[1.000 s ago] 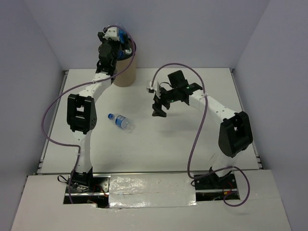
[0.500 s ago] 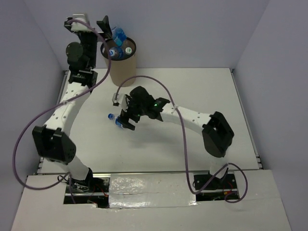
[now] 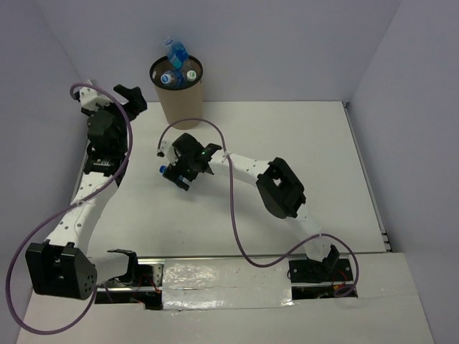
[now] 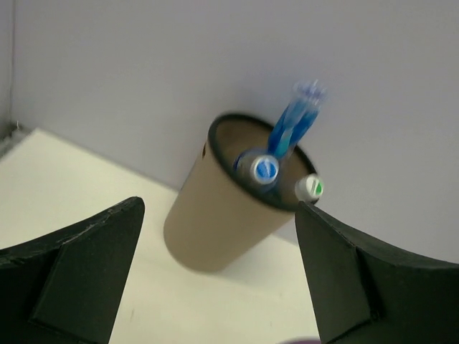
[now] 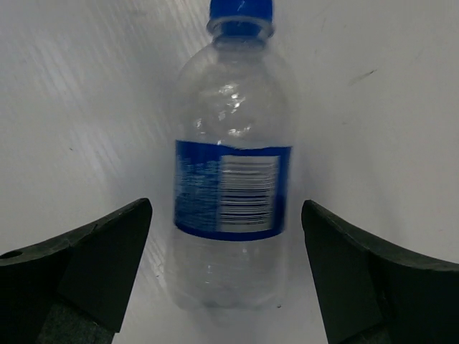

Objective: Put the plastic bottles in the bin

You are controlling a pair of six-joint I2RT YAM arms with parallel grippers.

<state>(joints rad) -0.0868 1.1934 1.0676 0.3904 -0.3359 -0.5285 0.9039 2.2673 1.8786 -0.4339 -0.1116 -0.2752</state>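
Bottle [image 5: 233, 143] lies flat between wide-spread right gripper [image 5: 226, 208] jaws.

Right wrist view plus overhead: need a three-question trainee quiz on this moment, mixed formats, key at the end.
1. True or false: the bottle on the table lies between the open fingers of the right gripper, with a gap on each side.
2. The left gripper is: A) open and empty; B) shut on a bottle; C) shut on a cable.
3. What colour is the cap of the bottle lying on the table?
Key: 1 true; 2 A; 3 blue.
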